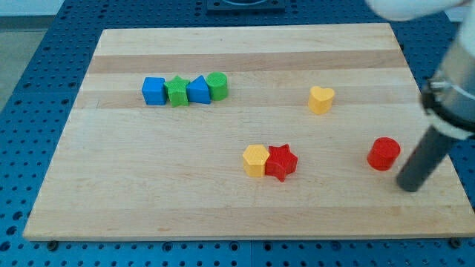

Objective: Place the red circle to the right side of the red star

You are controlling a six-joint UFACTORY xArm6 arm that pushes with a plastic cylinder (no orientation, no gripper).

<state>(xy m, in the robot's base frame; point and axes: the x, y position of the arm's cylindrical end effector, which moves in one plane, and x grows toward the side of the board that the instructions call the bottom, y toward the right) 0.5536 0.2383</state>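
The red circle [384, 153] lies on the wooden board [148, 193] at the view's right. The red star [281, 162] lies near the board's middle, low down, touching a yellow hexagon [255, 160] on its left. The circle is well to the right of the star, with a wide gap between them. My tip [409, 185] is at the view's right, just below and to the right of the red circle, close to it but apart.
A yellow heart [321, 99] lies above and between the star and the circle. A row at the upper left holds a blue cube [154, 91], a green star [177, 91], a blue triangle [199, 90] and a green cylinder [217, 86]. The board's right edge is near my tip.
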